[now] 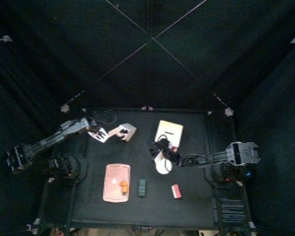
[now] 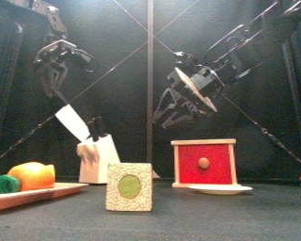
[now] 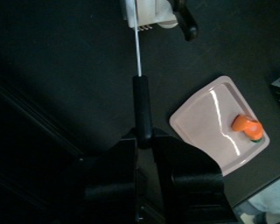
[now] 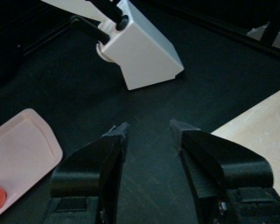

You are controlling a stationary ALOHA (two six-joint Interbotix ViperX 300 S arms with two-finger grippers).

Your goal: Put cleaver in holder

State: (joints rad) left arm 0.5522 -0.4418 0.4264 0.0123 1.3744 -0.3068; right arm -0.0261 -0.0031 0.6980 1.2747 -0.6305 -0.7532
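The cleaver (image 3: 140, 52), with a white blade and a black handle, is held by its handle in my left gripper (image 3: 143, 144), which is shut on it. In the left wrist view the blade shows edge-on, its tip at the white holder (image 3: 152, 10). In the front view the blade (image 2: 71, 120) slants down from the left gripper (image 2: 59, 80) to the top of the holder (image 2: 97, 162). Two more black handles stand in the holder (image 1: 123, 135). My right gripper (image 4: 149, 131) hangs open with nothing in it, above the table to the right of the holder.
A pink board (image 1: 115, 180) with an orange piece (image 2: 34, 174) lies at the front left. A wooden box with a red front (image 2: 203, 162) stands right of the holder. A small green block (image 2: 131, 186) and a small red piece (image 1: 176, 190) sit near the front edge.
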